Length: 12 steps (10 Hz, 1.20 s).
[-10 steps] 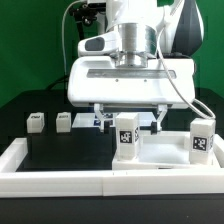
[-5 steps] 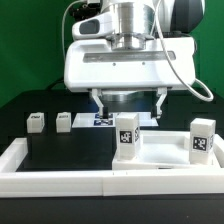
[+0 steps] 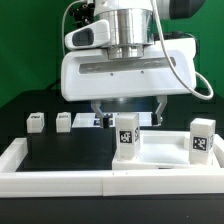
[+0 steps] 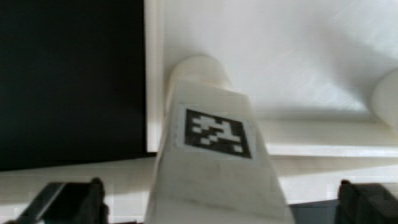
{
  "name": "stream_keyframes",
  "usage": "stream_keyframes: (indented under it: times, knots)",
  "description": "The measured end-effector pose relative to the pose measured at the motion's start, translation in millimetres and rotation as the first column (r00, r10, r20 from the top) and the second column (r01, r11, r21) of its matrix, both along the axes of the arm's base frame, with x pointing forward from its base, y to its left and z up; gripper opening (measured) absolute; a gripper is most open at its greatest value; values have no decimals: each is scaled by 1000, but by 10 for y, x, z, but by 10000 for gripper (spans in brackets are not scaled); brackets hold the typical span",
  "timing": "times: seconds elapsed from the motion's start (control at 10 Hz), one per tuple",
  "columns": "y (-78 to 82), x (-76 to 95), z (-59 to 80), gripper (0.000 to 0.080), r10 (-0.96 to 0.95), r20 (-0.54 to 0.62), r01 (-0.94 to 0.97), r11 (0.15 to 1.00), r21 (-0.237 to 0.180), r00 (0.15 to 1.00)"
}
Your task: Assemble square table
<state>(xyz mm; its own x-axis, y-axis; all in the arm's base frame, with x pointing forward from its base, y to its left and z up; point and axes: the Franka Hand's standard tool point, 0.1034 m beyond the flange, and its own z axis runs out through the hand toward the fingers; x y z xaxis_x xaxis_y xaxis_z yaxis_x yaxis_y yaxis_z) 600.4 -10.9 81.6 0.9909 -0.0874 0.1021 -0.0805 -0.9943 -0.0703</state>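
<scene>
Currently one slab [image 3: 165, 152] carries two upright legs [image 3: 126, 138]; two loose legs [image 3: 36, 122] sit beside it; claw [image 3: 128, 116] fingers spread apart.

your exterior camera looks over the white rim [image 3: 60, 180], facing the arm [image 3: 130, 40] head-on from mid distance, with the upright leg [image 3: 126, 135] at frame centre. your wrist camera looks down very close on that same leg [image 4: 217, 130], which takes up the lower middle of its frame.

The white leg [image 3: 126, 136] carries a black-and-white patterned tag; the work surface [image 3: 60, 150] is black, its rim [image 3: 50, 182] white
</scene>
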Motion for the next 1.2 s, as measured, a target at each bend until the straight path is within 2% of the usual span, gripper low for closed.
stream_keyframes:
  times: [0.1,0.2,0.4,0.5,0.6,0.7,0.8,1.2]
  knots:
    - [-19,17,13,649,3,-80,-1,1000,20,997]
    - [-56,91,22,649,0,-88,2,1000,21,996]
    - [-46,93,10,649,1,-86,1,1000,20,996]
    - [-53,94,-1,522,0,-81,2,1000,18,997]
    - [-52,94,-9,522,-1,-78,2,1000,17,997]
    - [-54,94,-8,370,-1,-78,2,1000,17,997]
    - [-55,95,-8,290,-2,-78,3,1000,17,997]
    - [-56,95,-8,290,-24,-80,26,1000,18,997]
